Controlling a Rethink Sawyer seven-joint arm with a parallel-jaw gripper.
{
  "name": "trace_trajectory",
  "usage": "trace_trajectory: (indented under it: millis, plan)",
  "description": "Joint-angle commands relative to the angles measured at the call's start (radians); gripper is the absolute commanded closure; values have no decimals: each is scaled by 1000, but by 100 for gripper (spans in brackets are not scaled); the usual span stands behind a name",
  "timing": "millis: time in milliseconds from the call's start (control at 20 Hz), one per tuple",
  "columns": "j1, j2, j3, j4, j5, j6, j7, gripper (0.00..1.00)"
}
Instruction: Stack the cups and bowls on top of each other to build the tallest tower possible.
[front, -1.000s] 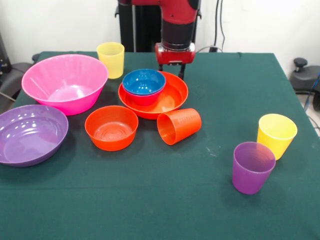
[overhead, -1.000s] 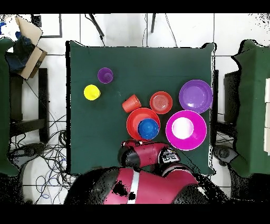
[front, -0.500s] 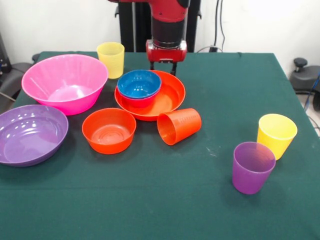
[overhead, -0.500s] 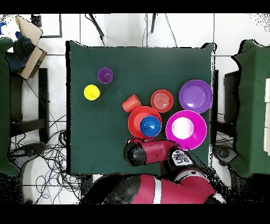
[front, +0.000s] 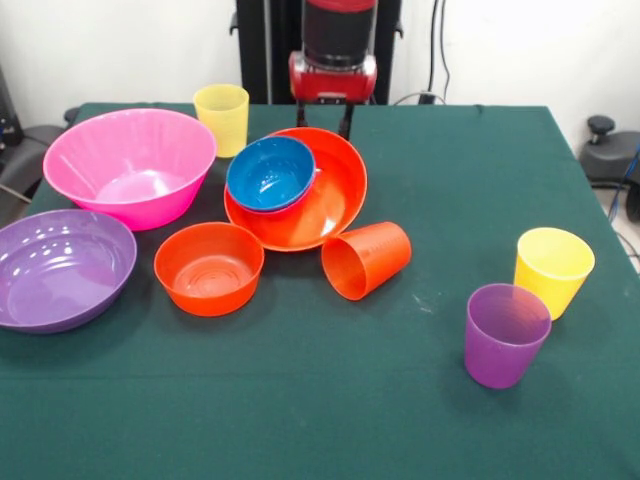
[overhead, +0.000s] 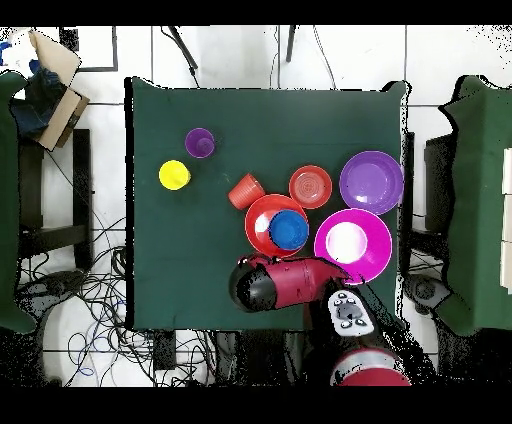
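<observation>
Gripper (front: 333, 122) fingertips hidden behind the rim of the wide orange bowl (front: 325, 205); the jaws stand wide open. That bowl is tilted, far edge lifted, with the blue bowl (front: 270, 171) inside it, nested in a magenta bowl (front: 262, 209) that barely shows. Small orange bowl (front: 209, 268) empty, near the tipped orange cup (front: 366, 259). Pink bowl (front: 130, 165) and purple bowl (front: 62, 267) empty. One yellow cup (front: 222, 118) behind; another yellow cup (front: 552, 270) near the purple cup (front: 505, 333).
</observation>
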Motion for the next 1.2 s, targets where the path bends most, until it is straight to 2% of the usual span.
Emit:
trace_trajectory:
  millis: [50,150,300,400,550,800,1200]
  plan:
    - [-15,-164,118,88,18,137,-27,0]
    - [-1,-112,96,78,-22,85,0,0]
    - [50,59,25,24,-84,-61,71,0]
    - [91,148,-21,-20,-97,-141,106,0]
    - [106,196,-37,-41,-89,-183,112,0]
    - [118,160,-49,-17,-56,-166,94,0]
    - [75,-47,64,38,18,34,13,0]
